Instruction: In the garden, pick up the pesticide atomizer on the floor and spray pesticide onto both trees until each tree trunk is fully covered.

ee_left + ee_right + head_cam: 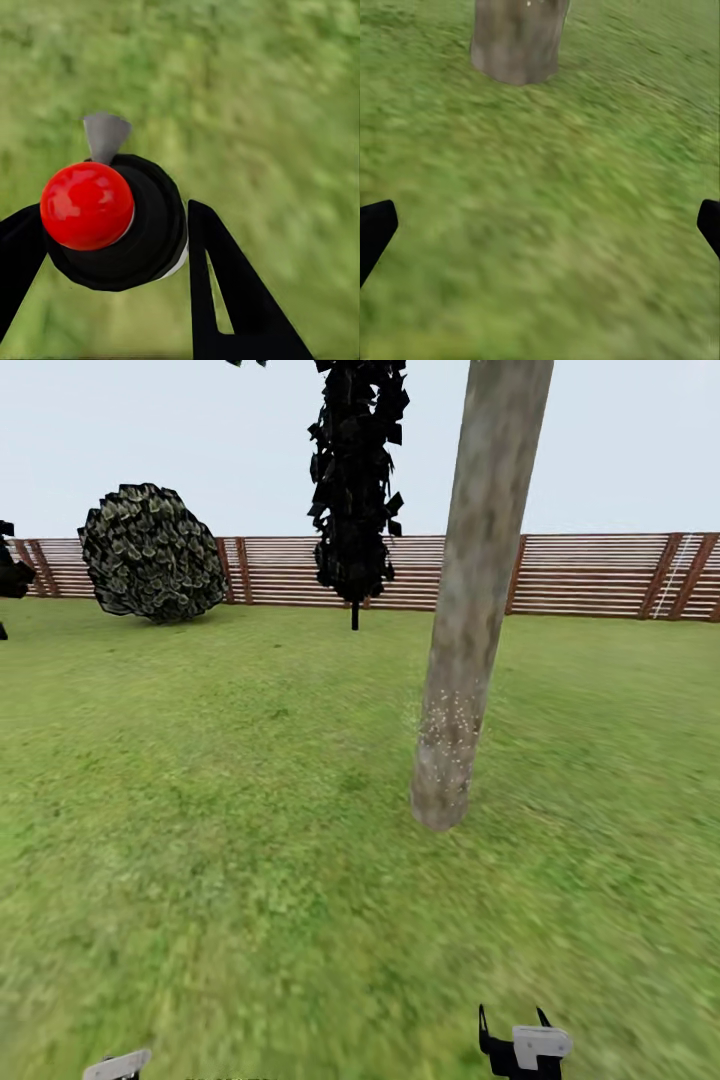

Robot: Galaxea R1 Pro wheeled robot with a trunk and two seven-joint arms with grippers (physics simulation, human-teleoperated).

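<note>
The pesticide atomizer (150,232) has a black round body, a glossy red ball top and a grey flared nozzle; my left gripper (112,225) is shut on it, one black finger on each side, over the grass. In the head view a thick grey-brown tree trunk (478,590) rises ahead, slightly right of centre, leaning right. White specks (445,722) dot its lower part. My right gripper (513,1026) sits low at the front right, well short of the trunk. In the right wrist view, that gripper (540,225) is open and empty, and the trunk base (517,41) lies beyond it.
Blurry green lawn (220,810) spreads all around. A brown slatted fence (590,575) closes the far side. A narrow black-foliaged tree (355,480) and a round bush (152,552) stand by the fence, far behind and left of the trunk.
</note>
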